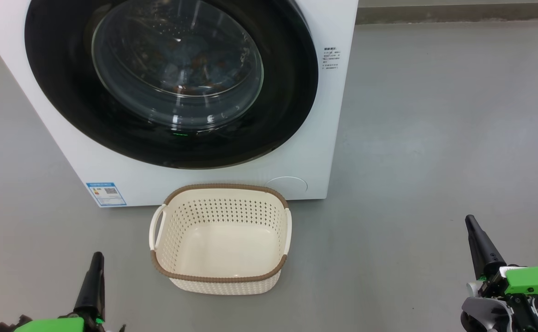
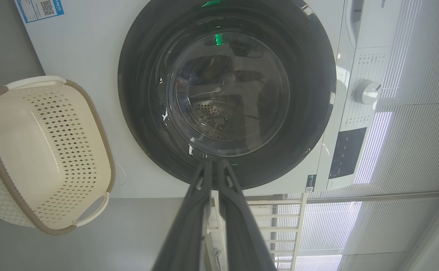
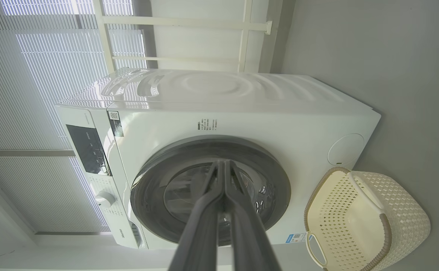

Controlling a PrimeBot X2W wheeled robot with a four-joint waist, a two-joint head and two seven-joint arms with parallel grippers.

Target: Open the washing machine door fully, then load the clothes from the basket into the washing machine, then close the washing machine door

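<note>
The white washing machine (image 1: 306, 115) stands in front of me with its round black door (image 1: 61, 97) flat against the front. Behind the door's glass bowl I dimly see the clothes (image 1: 190, 82), dark blue fabric with orange-brown specks. On the floor before the machine sits the cream basket (image 1: 225, 187) with nothing in it. My left gripper (image 1: 97, 256) is shut and low at the lower left, apart from the basket. My right gripper (image 1: 470, 220) is shut at the lower right, well off to the side. Each wrist view shows closed fingers (image 2: 204, 195) (image 3: 208, 203) pointing at the door.
Bare grey floor (image 1: 435, 138) stretches to the right of the machine and around the basket. A blue label (image 1: 106, 193) marks the machine's lower front. The control panel with its knob (image 2: 367, 92) sits along the machine's top, with window blinds (image 2: 411, 143) behind.
</note>
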